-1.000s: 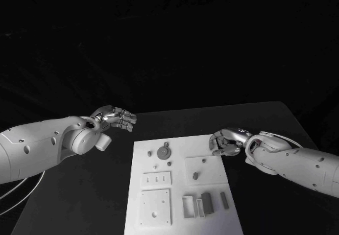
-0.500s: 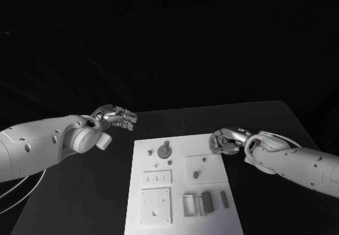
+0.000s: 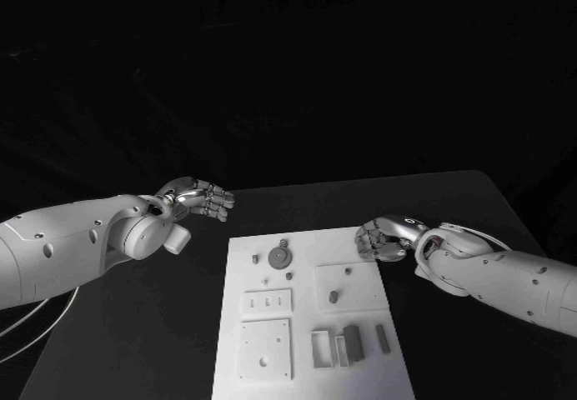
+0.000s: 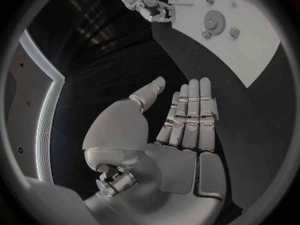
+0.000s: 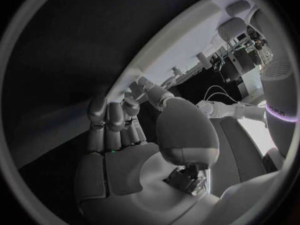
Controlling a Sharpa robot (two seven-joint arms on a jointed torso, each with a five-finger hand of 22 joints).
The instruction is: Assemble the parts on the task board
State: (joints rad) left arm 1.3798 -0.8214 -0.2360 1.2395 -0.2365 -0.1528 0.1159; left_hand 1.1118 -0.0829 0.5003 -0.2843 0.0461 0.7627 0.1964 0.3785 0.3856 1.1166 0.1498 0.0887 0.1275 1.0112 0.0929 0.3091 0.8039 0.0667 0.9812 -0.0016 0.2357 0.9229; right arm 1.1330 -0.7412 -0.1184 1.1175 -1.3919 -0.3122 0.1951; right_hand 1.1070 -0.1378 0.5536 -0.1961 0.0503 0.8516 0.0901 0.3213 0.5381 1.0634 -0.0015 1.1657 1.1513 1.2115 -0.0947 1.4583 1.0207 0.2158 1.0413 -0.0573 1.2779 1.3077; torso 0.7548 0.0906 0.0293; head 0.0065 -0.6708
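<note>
Head view showed the task board [image 3: 307, 333] lying flat mid-table, a stiff white plate; the small grey parts [image 3: 350, 346] on it looked light, rigid and likely slippery, best pinched across their narrow sides. Left hand [image 3: 198, 200] hovered over bare table beside the board's far left corner, palm empty, fingers straight and pressed side by side. Right hand [image 3: 383, 240] hung at the board's far right edge, fingers curled inward, apparently holding nothing.
</note>
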